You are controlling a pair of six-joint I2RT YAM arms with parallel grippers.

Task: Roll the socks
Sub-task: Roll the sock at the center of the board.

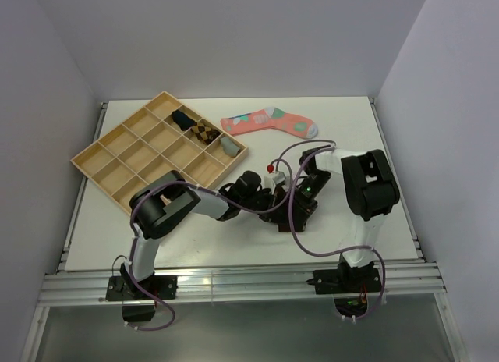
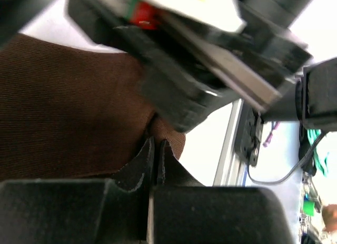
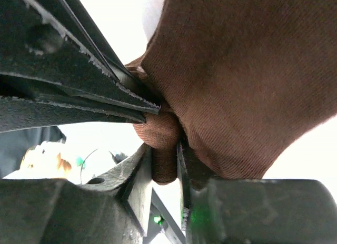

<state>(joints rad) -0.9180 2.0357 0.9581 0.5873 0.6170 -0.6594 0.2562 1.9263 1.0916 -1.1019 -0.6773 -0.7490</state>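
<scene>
Wooden tray: our marker is the wooden tray, with rolled bundles tucked in the compartments along its right side.
Brown sock: the brown sock is down on the counter, off the tray's near-right corner toward the arm bases. From above, the two wrists all but bury it.
Right jaws: the right gripper is grasping a bunched nub of the brown cloth, pinned between both fingers. The rest of the sock spreads away beyond them.
Left jaws: the left gripper is clenched tight, tips meeting right at the sock's edge. I can't tell if a thin lip of fabric is caught.
Step in hand: my read is that the roll is just starting, with that nub as its core.
Doing it well: hold the right pinch firm and let the left side feed cloth over it under light tension. Keep low and turn in small amounts. The two heads are crowded together, so one should move at a time.
Edges: the tray's near-right rim is the closest hard edge, so I'd work away from it.
Open room: there's bare counter on the tray's near side. The pink sock lies beyond the tray's right corner, well apart from the action.
Cable: a purple cable loops over the jaws to the right of the tray, and I'd call it a snag risk.
</scene>
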